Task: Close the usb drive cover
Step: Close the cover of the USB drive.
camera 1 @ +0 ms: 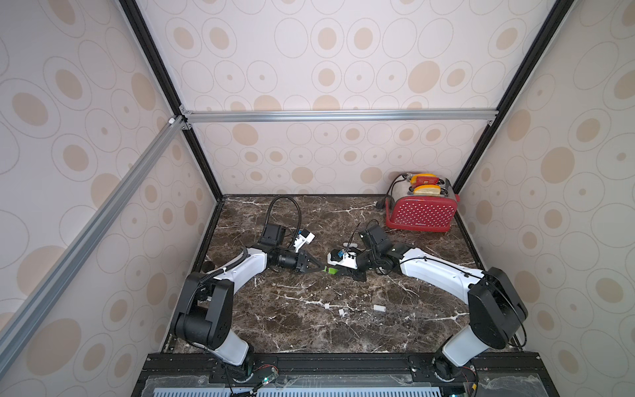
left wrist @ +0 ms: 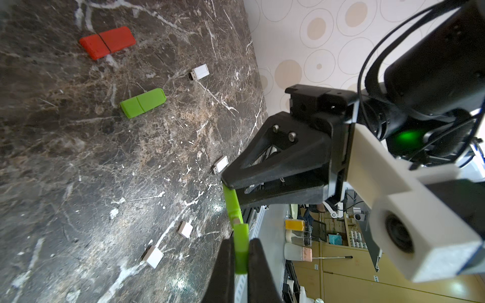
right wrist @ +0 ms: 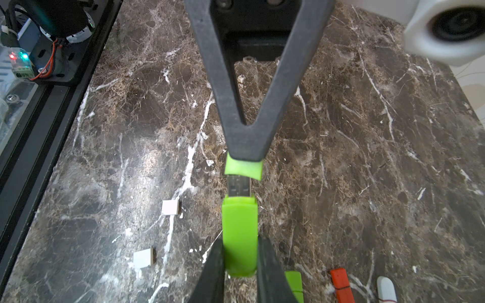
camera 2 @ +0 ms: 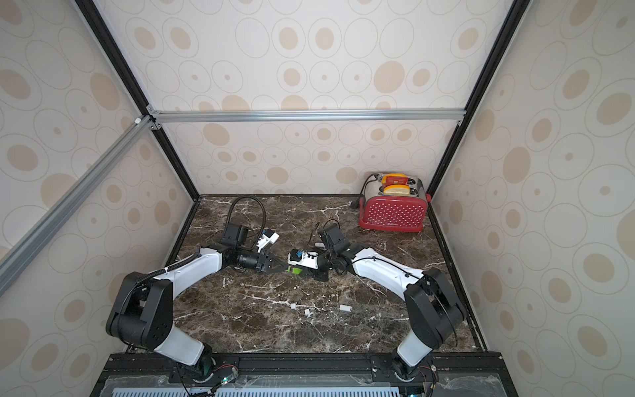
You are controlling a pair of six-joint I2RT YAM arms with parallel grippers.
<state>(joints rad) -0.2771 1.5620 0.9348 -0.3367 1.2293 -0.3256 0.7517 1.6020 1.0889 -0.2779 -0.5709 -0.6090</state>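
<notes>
A lime-green usb drive [right wrist: 239, 230] is held off the marble table by its body, with my right gripper [right wrist: 240, 240] shut on it. Its bare metal plug [right wrist: 238, 186] points at the matching green cover [right wrist: 244, 169], which my left gripper [right wrist: 245, 154] pinches shut. The cover's mouth sits at the plug's tip and most of the plug shows. In the left wrist view the cover [left wrist: 241, 233] lies between my left gripper's fingers [left wrist: 228, 262], in line with the drive [left wrist: 232, 204]. Both top views show the green pair [camera 1: 331, 271] [camera 2: 293, 270] where the two grippers meet mid-table.
A capped red drive [left wrist: 107, 42], a capped green drive [left wrist: 143, 102], two small white drives [left wrist: 199, 72] [left wrist: 220, 164] and loose white caps [left wrist: 185, 229] [left wrist: 153, 256] lie on the table. A red toaster [camera 1: 421, 209] stands at the back right corner.
</notes>
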